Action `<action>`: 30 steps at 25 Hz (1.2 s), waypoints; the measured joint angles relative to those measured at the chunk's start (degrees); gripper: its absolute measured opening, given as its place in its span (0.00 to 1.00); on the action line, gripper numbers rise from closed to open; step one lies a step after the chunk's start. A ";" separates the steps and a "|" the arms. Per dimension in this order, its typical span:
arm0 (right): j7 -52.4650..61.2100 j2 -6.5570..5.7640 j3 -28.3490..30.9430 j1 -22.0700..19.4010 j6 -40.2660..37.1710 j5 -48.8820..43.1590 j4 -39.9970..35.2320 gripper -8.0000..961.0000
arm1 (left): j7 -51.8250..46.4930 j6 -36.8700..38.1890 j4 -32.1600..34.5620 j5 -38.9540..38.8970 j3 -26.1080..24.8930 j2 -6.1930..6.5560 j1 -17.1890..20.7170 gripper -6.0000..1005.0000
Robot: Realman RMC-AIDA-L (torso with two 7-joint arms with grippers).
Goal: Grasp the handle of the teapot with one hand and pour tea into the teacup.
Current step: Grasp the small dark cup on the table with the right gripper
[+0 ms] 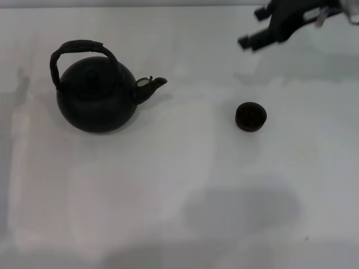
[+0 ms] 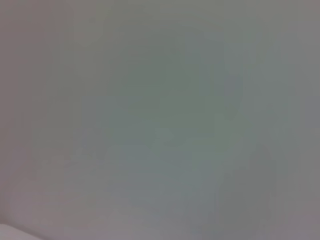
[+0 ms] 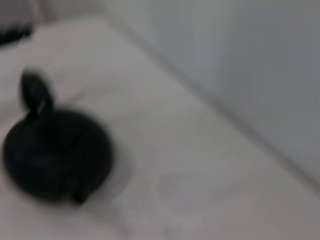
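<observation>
Teapot (image 1: 96,95) first, the biggest object: a round black-green pot that stands upright on the left part of the white table (image 1: 168,185), its short spout (image 1: 150,86) pointing right toward the teacup. Its dark arched handle (image 1: 78,49) rises over the flat lid, leaning a little to the far side, and nothing touches it. In the right wrist view the teapot (image 3: 55,155) appears as a blurred dark round shape on the pale table, beside a grey wall.

Next in size, the right gripper (image 1: 252,27) hangs above the far right part of the table, well apart from the teapot and on the far side of the teacup; its fingers are spread. The left gripper appears in no view, and the left wrist view shows only a blank grey surface.

Smallest is the teacup (image 1: 251,116), a tiny dark handleless cup sitting upright on the table to the right of the spout, clearly apart from it.
</observation>
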 joint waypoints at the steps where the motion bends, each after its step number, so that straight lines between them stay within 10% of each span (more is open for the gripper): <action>1: 0.53 0.59 -1.40 0.54 0.37 -1.78 0.12 0.86 | 0.03 -0.01 0.00 -0.01 -0.01 0.00 -0.11 0.84; 30: 8.12 1.68 -31.43 8.21 -4.36 -5.54 8.98 0.84 | -0.50 0.11 -0.09 -3.00 -0.18 0.10 -0.92 0.84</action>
